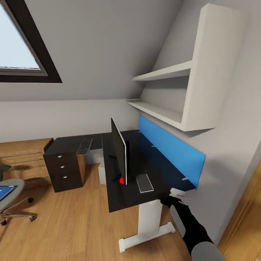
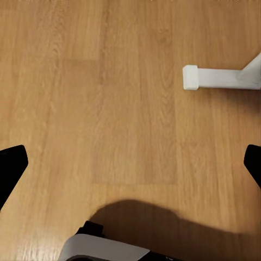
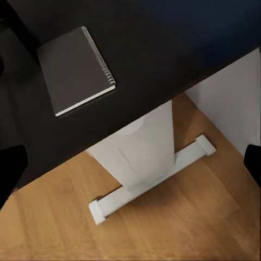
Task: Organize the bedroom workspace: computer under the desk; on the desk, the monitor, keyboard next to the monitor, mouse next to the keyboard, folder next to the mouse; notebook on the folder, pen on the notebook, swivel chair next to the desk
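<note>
The black-topped desk (image 1: 134, 197) stands ahead, with the monitor (image 1: 119, 154) seen edge-on on top of it. Just right of the monitor lies the grey notebook (image 1: 144, 183) (image 3: 73, 68). The keyboard (image 1: 84, 146) rests on the desk's far wing. A pale boxy computer (image 1: 102, 174) shows under the desk. At the left edge, the swivel chair (image 1: 12, 188) carries the blue folder (image 1: 5, 191). My right gripper (image 1: 173, 196) (image 3: 132, 163) hangs open by the desk's near right corner. My left gripper (image 2: 130, 166) is open above the floor. Mouse and pen are out of view.
A dark drawer unit (image 1: 63, 170) supports the desk's left wing, with a wooden dresser (image 1: 21, 156) beyond it. A blue panel (image 1: 170, 148) and white shelves (image 1: 174, 94) line the right wall. The desk's white leg (image 1: 148, 221) (image 3: 144, 155) and foot (image 2: 217, 77) stand on wooden floor.
</note>
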`<state>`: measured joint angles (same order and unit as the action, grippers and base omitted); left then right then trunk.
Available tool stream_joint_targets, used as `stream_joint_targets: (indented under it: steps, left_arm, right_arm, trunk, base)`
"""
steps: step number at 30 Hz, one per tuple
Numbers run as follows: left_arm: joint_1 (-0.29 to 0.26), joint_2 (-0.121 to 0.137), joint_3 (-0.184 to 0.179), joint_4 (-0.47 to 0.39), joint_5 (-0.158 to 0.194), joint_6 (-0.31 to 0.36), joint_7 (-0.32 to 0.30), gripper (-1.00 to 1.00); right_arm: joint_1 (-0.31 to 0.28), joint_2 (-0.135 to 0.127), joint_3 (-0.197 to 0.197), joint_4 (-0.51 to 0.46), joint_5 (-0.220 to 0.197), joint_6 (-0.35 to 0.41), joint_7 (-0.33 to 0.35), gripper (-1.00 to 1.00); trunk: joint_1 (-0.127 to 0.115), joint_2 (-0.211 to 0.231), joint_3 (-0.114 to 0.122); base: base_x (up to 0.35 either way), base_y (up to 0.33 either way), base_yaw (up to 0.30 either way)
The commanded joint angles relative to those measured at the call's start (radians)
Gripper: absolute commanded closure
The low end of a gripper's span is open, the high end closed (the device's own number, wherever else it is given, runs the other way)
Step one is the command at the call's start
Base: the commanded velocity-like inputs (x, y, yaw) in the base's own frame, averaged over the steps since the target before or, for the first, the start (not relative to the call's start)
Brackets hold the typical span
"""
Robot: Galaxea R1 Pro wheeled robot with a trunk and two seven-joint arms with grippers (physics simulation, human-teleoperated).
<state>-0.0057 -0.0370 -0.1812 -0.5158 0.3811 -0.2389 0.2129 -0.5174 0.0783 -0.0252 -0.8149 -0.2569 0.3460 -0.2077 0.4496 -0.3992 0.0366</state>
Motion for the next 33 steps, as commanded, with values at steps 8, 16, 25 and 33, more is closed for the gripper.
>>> stream_joint_targets:
  steps: [8,16,25,33]
  left_arm:
    - [0.0,0.002,-0.009,0.002,0.01,-0.005,0.009,-1.0]
    - [0.0,0.002,-0.009,0.003,0.01,-0.005,0.009,-1.0]
    - [0.0,0.01,-0.008,0.003,0.011,-0.005,0.009,-1.0]
    - [0.0,0.032,0.13,0.002,0.051,-0.006,0.0,-1.0]
  right_arm:
    - [-0.007,-0.023,-0.004,-0.023,-0.01,0.014,0.031,-1.0]
    - [-0.007,-0.02,-0.003,-0.024,-0.005,0.014,0.045,-1.0]
    - [-0.006,-0.023,0.086,-0.007,-0.002,0.008,0.045,-1.0]
    - [-0.011,-0.025,0.219,0.169,0.002,-0.122,0.043,-1.0]
  trunk:
    - [0.0,-0.001,0.0]
    - [0.0,-0.001,0.0]
    - [0.0,-0.001,0.0]
    - [0.0,-0.001,0.0]
  base:
    - [0.126,0.0,0.0]
    - [0.309,0.0,0.0]
    - [0.327,0.0,0.0]
    - [0.328,0.0,0.0]
